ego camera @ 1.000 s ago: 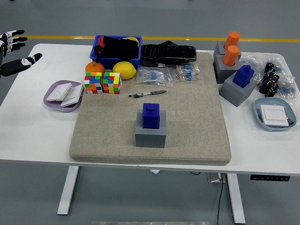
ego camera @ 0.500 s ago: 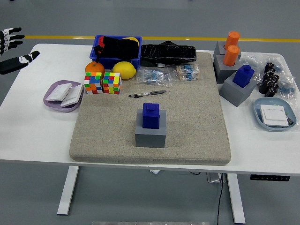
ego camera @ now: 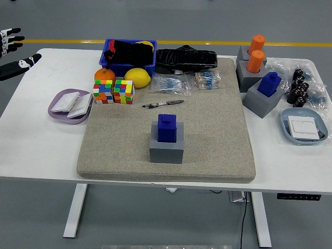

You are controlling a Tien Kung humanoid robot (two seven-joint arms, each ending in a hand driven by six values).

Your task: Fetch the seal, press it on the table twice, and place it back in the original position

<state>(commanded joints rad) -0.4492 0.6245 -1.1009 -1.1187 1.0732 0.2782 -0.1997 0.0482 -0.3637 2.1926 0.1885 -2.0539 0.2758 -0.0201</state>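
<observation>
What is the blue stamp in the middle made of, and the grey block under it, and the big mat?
The blue seal looks like matte plastic: solid colour, crisp edges, no shine. The grey holder seems similar, perhaps printed plastic. The mat looks like felt or coarse fabric: speckled beige, fuzzy surface, soft rounded edges.

My left hand (ego camera: pixel 13 54) is cut by the left edge; only black-and-white fingertips show. Lower part of the blue block seal (ego camera: pixel 167 128) sits hidden inside its grey square holder (ego camera: pixel 167 149). Contents of the blue plastic bin (ego camera: pixel 128 66): dark, unclear.
</observation>
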